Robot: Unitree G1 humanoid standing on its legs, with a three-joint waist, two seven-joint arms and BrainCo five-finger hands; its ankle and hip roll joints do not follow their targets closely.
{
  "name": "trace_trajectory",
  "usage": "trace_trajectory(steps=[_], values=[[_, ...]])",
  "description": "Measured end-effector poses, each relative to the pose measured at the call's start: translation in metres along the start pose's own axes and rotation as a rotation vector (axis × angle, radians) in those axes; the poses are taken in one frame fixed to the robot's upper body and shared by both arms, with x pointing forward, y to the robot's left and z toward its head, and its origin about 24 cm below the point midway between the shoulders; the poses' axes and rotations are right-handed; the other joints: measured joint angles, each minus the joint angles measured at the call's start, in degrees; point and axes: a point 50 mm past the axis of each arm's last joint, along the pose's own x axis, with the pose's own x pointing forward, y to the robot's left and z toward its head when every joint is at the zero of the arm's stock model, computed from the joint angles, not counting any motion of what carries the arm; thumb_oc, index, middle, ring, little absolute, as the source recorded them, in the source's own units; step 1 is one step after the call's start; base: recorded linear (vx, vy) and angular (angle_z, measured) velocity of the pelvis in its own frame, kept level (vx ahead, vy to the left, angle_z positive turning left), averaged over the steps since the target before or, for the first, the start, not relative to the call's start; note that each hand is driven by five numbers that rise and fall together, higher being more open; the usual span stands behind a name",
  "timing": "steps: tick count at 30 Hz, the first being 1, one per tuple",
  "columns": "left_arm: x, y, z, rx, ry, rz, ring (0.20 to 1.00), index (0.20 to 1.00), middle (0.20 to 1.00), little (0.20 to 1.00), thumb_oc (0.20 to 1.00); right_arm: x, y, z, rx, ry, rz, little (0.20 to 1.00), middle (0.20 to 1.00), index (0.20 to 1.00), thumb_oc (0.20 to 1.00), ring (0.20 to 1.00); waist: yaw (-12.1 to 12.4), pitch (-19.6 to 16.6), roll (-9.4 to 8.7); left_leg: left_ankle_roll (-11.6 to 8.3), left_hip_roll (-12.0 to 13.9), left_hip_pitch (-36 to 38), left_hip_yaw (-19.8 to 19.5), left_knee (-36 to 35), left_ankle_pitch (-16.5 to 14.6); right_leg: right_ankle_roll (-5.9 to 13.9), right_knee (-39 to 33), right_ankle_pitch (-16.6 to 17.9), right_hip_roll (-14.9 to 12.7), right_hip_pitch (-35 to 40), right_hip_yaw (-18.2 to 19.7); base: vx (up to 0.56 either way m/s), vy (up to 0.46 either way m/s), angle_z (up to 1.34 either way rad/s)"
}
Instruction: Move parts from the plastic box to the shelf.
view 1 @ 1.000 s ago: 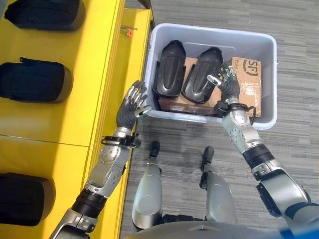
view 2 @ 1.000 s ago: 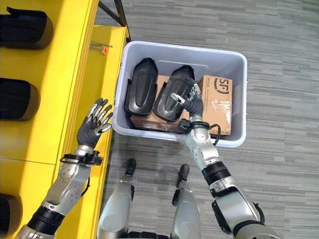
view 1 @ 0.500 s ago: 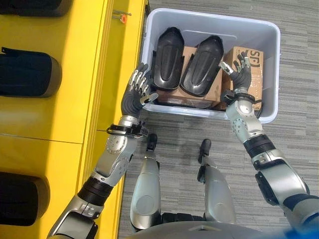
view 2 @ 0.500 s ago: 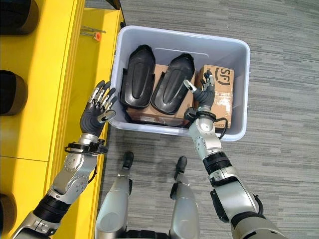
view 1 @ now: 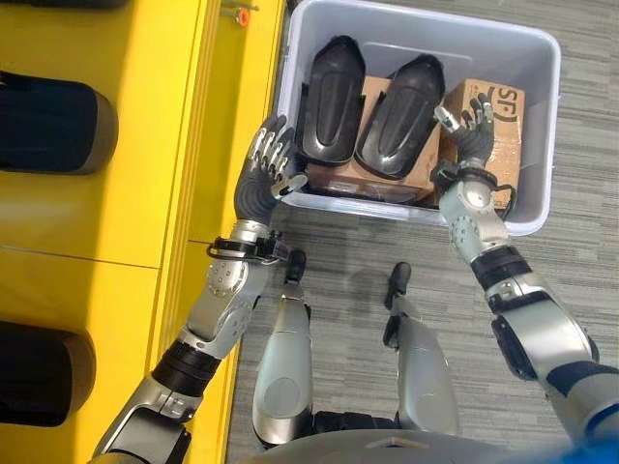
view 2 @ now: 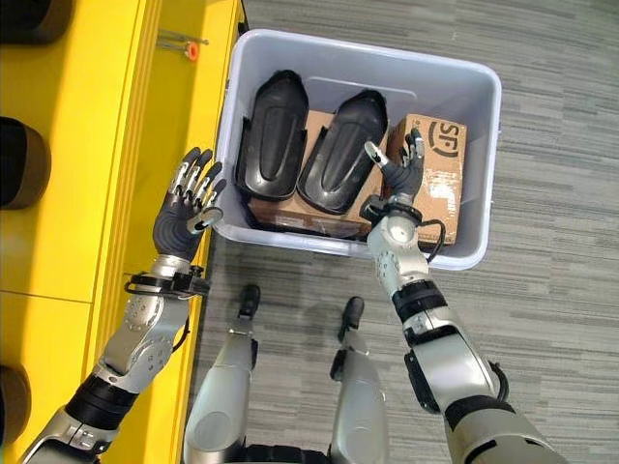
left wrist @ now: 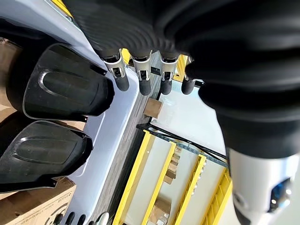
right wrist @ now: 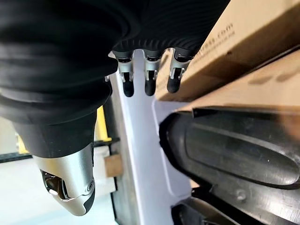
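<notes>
Two parts (view 1: 332,101) (shelf (view 1: 145,145) beside) in box (view 1: 546,116)

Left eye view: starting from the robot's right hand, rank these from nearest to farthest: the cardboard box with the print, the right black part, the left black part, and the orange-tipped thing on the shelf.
From the right hand:
1. Cardboard box, directly beneath and beside the hand, at the bin's right.
2. Right black part, just to the hand's left.
3. Left black part, further left in the bin.
4. Orange-tipped thing, outside the bin on the yellow shelf, far left.

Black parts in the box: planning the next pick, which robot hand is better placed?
Probably the right robot hand: it is open inside the plastic box, beside the nearer black part. The left robot hand is open outside the box wall.
</notes>
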Motion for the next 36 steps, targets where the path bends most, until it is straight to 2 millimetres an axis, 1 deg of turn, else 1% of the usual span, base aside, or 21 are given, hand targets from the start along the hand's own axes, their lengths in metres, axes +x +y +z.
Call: trace_trajectory(steps=[3,7,10,14,15,18,24,30,33,34,36], values=[[0.001,0.000,0.001,0.002,-0.003,-0.001,1.000,1.000,1.000,1.000,1.000,0.002,0.001,0.001,-0.001,0.001,-0.006,1.000,1.000,1.000,1.000,1.000,0.38,0.05,0.01,0.00,-0.16,-0.45,-0.47,0.19,0.00,0.00,-0.01,-0.01,-0.12,-0.05,-0.32,0.01,-0.008,0.09],[0.002,0.000,0.002,0.003,-0.010,0.010,1.000,1.000,1.000,1.000,1.000,0.007,-0.010,-0.010,-0.034,0.057,-0.074,1.000,1.000,1.000,1.000,1.000,1.07,0.07,0.02,-0.07,-0.19,-1.14,-0.76,0.34,0.04,-0.01,0.00,-0.01,-0.11,-0.58,-0.59,0.01,0.000,0.03],[0.003,0.000,0.002,0.002,-0.012,0.012,1.000,1.000,1.000,1.000,1.000,0.008,-0.013,-0.011,-0.045,0.064,-0.085,1.000,1.000,1.000,1.000,1.000,1.17,0.07,0.02,-0.08,-0.20,-2.43,-0.80,0.68,0.05,-0.04,0.20,0.02,-0.10,-1.81,-0.59,0.00,0.000,0.00],[0.002,-0.006,-0.001,-0.023,0.006,-0.005,1.000,1.000,1.000,1.000,1.000,0.009,-0.017,-0.017,-0.081,0.101,-0.101,1.000,1.000,1.000,1.000,1.000,1.52,0.11,0.06,-0.07,-0.41,-3.12,-0.89,1.04,0.04,0.00,0.25,0.13,-0.23,-2.33,-0.61,0.00,0.000,0.00],[0.003,-0.006,-0.001,-0.026,0.004,-0.006,1.000,1.000,1.000,1.000,1.000,0.011,-0.021,-0.019,-0.087,0.122,-0.128,1.000,1.000,1.000,1.000,1.000,1.65,0.11,0.06,-0.07,-0.60,-3.32,-0.98,1.21,0.04,0.01,0.28,0.14,-0.36,-2.44,-0.65,0.00,0.019,0.03],[0.004,-0.006,0.000,-0.030,0.001,-0.006,1.000,1.000,1.000,1.000,1.000,0.012,-0.024,-0.019,-0.081,0.130,-0.138,1.000,1.000,1.000,1.000,1.000,1.66,0.11,0.07,-0.06,-1.10,-4.27,-0.92,1.69,0.04,0.14,0.51,0.20,-0.81,-3.29,-0.54,0.00,0.004,0.01],[0.006,-0.007,0.002,-0.030,-0.011,-0.012,1.000,1.000,1.000,1.000,1.000,0.011,-0.039,-0.030,-0.116,0.190,-0.191,1.000,1.000,1.000,1.000,1.000,1.78,0.17,0.18,0.27,-1.69,-5.94,-0.93,2.97,-0.14,0.50,0.51,0.52,-1.31,-4.27,-0.40,0.00,0.000,0.00],[0.005,-0.007,0.003,-0.034,-0.023,-0.006,1.000,1.000,1.000,1.000,1.000,0.015,-0.033,-0.025,-0.128,0.189,-0.172,1.000,1.000,1.000,1.000,1.000,1.82,0.17,0.19,0.39,-1.93,-7.91,-0.89,3.61,-0.10,0.44,0.42,1.06,-1.49,-5.91,-0.28,0.00,0.000,0.00],[0.007,-0.009,0.003,-0.036,-0.025,-0.006,1.000,1.000,1.000,1.000,1.000,0.015,-0.042,-0.031,-0.177,0.234,-0.213,1.000,1.000,1.000,1.000,1.000,2.11,0.17,0.21,0.47,-2.18,-9.23,-1.28,4.41,-0.18,0.51,0.42,1.23,-1.64,-6.63,-0.66,0.02,-0.014,0.07],[0.007,-0.009,0.003,-0.037,-0.024,-0.005,1.000,1.000,1.000,1.000,1.000,0.015,-0.041,-0.030,-0.184,0.231,-0.209,1.000,1.000,1.000,1.000,1.000,2.16,0.17,0.21,0.48,-2.20,-9.33,-1.27,4.47,-0.19,0.51,0.41,1.23,-1.65,-6.67,-0.66,0.00,0.000,0.00],[0.007,-0.012,0.002,-0.040,-0.022,-0.016,1.000,1.000,1.000,1.000,1.000,0.019,-0.034,-0.022,-0.220,0.200,-0.192,1.000,1.000,1.000,1.000,1.000,1.62,0.17,0.20,0.51,-2.26,-11.21,-1.39,5.35,-0.21,0.36,0.42,1.54,-1.59,-8.12,-0.65,0.00,0.000,0.00]])
